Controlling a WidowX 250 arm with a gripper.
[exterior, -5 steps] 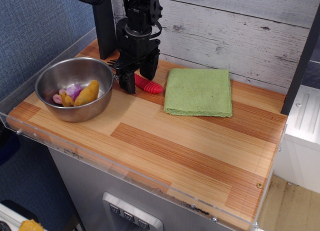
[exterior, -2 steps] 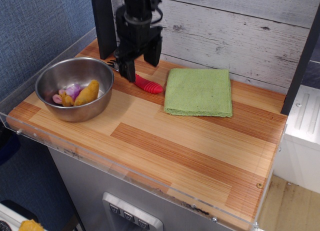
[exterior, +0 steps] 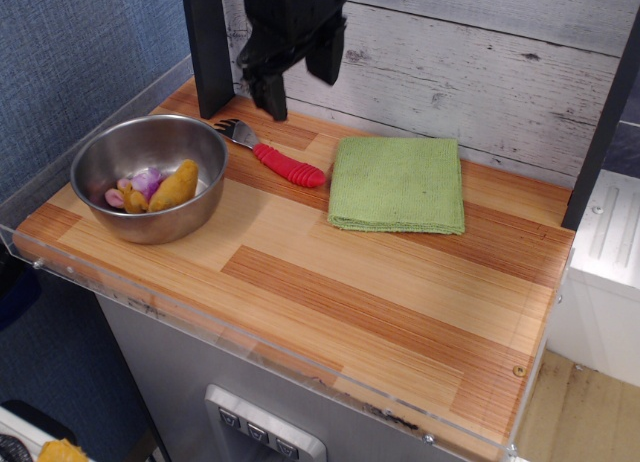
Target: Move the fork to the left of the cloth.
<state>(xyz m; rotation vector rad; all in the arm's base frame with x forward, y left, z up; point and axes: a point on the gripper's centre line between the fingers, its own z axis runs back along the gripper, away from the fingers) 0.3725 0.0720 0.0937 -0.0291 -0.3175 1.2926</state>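
The fork [exterior: 275, 153] lies flat on the wooden tabletop, its grey tines by the bowl's rim and its ribbed red handle pointing right toward the cloth. The light green cloth [exterior: 397, 182] lies folded just right of the handle's end, a small gap between them. My gripper [exterior: 300, 90] hangs above and behind the fork, clear of it, its two black fingers apart and empty.
A steel bowl [exterior: 100, 157] with yellow and purple toy food stands at the left. A black post [exterior: 207, 42] rises at the back left before a white plank wall. A clear guard runs along the table's front and left edges [exterior: 250, 347].
My gripper has risen from around the fork and moved up and slightly right. The fork stays on the table, now fully uncovered.
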